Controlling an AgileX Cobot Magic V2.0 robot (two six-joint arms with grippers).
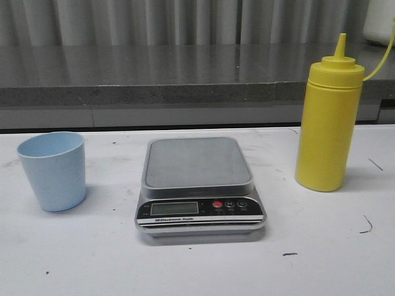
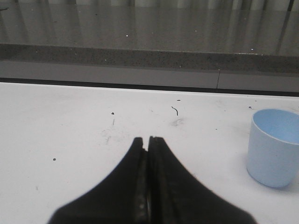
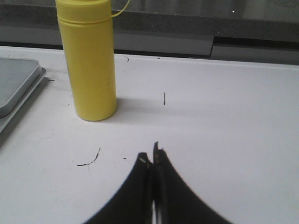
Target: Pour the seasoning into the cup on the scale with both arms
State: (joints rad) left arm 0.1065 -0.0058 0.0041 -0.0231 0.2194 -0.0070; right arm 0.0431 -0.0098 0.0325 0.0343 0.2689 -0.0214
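Front view, nearest the camera: bare white table (image 1: 197, 271) with a few dark scuff marks. Next back, the scale (image 1: 200, 185) sits centre, display and buttons facing the camera, one red button and two dark ones beside the LCD, steel platform bare. The cup (image 1: 53, 170) stands upright on the table to the left of the scale, apart from it, not on the platform, mouth up, looks empty. The seasoning (image 1: 329, 120) stands upright on the table to the right of the scale, also apart from it, cap on, cone nozzle pointing up, thin yellow tether curving off the cap. Behind everything, a grey speckled ledge (image 1: 154, 74) and a pale ribbed backdrop.

Neither arm shows in the front view.

Left wrist view: left gripper (image 2: 148, 140) fingers pressed together, nothing between them, hovering over bare table; cup off to one side, clear of the fingers.

Right wrist view: right gripper (image 3: 150, 151) fingers also closed tip to tip, holding nothing; the seasoning stands further out on the table, well apart from the tips, with a corner of the scale beside it.
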